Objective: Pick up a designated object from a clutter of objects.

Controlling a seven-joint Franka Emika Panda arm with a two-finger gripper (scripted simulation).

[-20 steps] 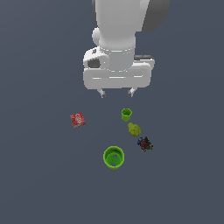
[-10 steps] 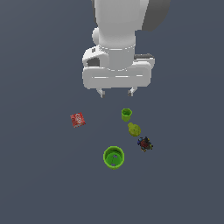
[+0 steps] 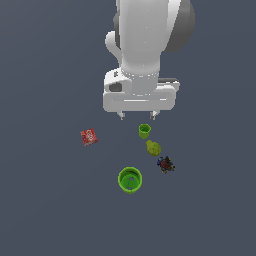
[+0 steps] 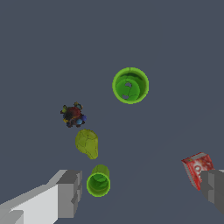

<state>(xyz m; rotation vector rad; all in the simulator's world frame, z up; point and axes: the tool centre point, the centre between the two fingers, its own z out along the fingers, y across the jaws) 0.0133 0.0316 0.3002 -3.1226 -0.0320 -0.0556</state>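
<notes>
Little has shifted over the past second: the end effector [image 3: 137,116], fingers spread and empty, still hovers above the small green cup, descent pending.

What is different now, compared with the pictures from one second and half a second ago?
Little has visibly changed. The end effector hangs open above the items slightly lower and further right in the exterior view, holding nothing. The olive lump, small cup, large cup, red packet and dark toy lie where they were.
</notes>
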